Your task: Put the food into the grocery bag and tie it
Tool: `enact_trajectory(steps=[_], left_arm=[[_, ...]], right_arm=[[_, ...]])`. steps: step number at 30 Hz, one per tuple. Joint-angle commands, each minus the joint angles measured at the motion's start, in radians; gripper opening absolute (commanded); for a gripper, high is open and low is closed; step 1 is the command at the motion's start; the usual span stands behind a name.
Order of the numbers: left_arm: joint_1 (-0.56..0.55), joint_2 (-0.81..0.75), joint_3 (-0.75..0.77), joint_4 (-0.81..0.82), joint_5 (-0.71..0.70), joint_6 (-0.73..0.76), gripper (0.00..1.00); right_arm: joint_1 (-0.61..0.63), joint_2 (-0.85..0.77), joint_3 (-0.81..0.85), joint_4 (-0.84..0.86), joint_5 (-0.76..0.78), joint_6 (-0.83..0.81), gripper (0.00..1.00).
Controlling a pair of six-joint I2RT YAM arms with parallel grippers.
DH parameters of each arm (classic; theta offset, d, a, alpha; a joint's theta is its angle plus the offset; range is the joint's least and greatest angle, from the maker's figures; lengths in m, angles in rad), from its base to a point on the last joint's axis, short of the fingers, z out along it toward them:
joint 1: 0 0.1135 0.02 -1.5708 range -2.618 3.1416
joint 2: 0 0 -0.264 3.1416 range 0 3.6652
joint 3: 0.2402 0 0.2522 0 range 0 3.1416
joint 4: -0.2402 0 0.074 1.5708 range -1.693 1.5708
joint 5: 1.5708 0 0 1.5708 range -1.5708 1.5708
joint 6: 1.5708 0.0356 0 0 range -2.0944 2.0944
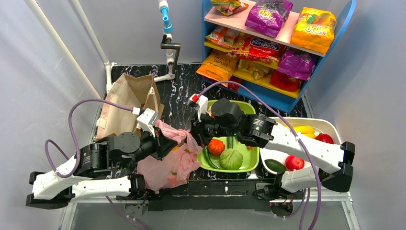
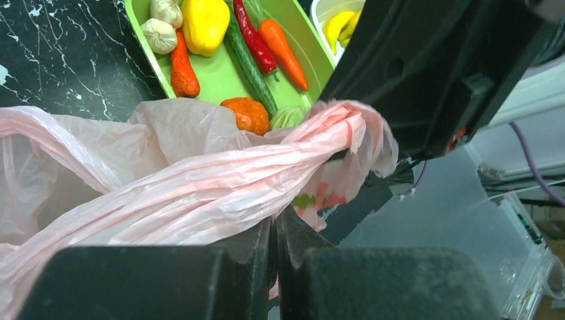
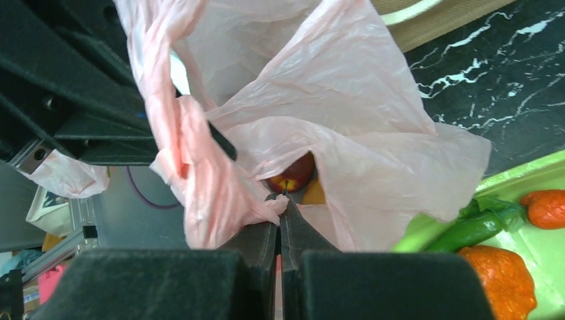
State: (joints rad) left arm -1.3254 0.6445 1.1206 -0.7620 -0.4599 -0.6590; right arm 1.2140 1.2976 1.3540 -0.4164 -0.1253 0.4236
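Black worktop [image 1: 179, 96]: pink grocery bag [image 1: 167, 167] just left of green tray [image 1: 253, 160], pinched by left gripper [image 2: 274, 230] and right gripper [image 3: 280, 217], both pressed together (red fruit [image 3: 293, 177] inside). Thin film may be torn, or grip lost, if over-pulled.

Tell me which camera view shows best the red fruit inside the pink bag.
The right wrist view: the red fruit shows through the opening of the pink bag, just beyond the shut right pincer. The top view shows only the bag's outside and a bit of yellow food; the left wrist view, only crumpled plastic.
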Motion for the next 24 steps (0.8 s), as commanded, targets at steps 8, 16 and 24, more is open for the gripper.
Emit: enact_trajectory(steps=[8, 16, 24], left_arm=[[-0.003, 0.012, 0.046, -0.067, 0.102, 0.130, 0.00], [-0.003, -0.030, 0.081, -0.148, 0.021, 0.180, 0.00], [-0.003, -0.177, 0.056, -0.239, -0.217, 0.117, 0.00]], right_arm=[[-0.071, -0.023, 0.057, -0.085, 0.051, -0.018, 0.01], [-0.208, 0.026, 0.099, -0.247, 0.119, 0.029, 0.01], [-0.432, 0.127, 0.056, -0.361, 0.077, 0.110, 0.01]])
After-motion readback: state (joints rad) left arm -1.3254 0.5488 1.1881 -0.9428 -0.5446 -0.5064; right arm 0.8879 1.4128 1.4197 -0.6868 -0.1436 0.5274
